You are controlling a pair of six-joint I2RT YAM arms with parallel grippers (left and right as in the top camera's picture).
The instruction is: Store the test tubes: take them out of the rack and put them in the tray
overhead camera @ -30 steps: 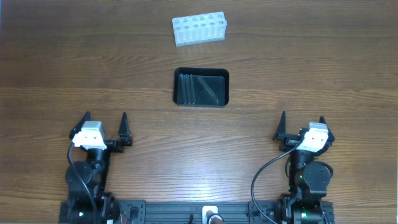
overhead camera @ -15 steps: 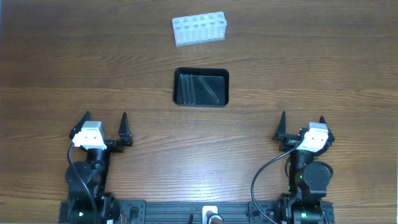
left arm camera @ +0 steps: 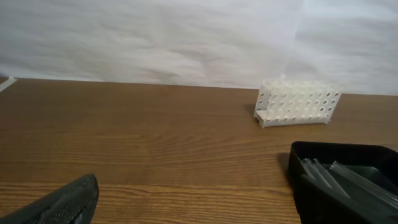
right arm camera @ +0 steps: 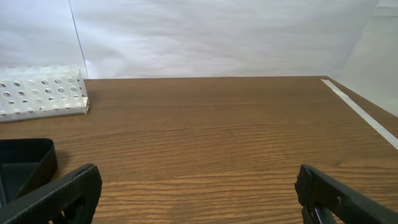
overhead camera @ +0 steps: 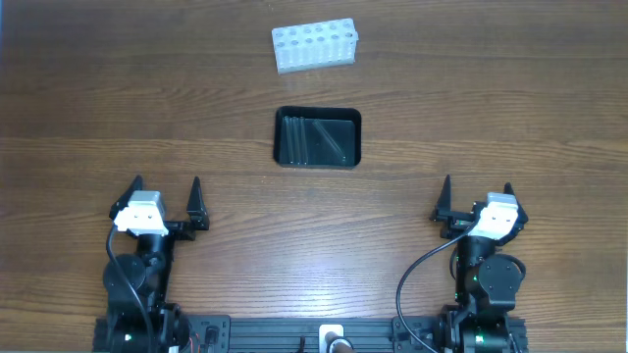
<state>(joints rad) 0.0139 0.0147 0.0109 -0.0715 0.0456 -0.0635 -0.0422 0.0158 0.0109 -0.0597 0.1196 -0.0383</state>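
A white test tube rack (overhead camera: 315, 47) stands at the far middle of the wooden table; it also appears as the rack (left arm camera: 297, 103) and the rack (right arm camera: 41, 92) in the wrist views. Nearer me, a black tray (overhead camera: 348, 157) holds several clear test tubes (overhead camera: 312, 139), seen lying flat as tubes (left arm camera: 348, 179). My left gripper (overhead camera: 166, 199) rests open near its base at the front left. My right gripper (overhead camera: 477, 199) rests open at the front right. Both are far from rack and tray and hold nothing.
Bare wood lies between the grippers and the tray. A white backdrop (left arm camera: 186, 37) rises behind the table's far edge. A strip of pale tape (right arm camera: 360, 112) runs along the table's right side.
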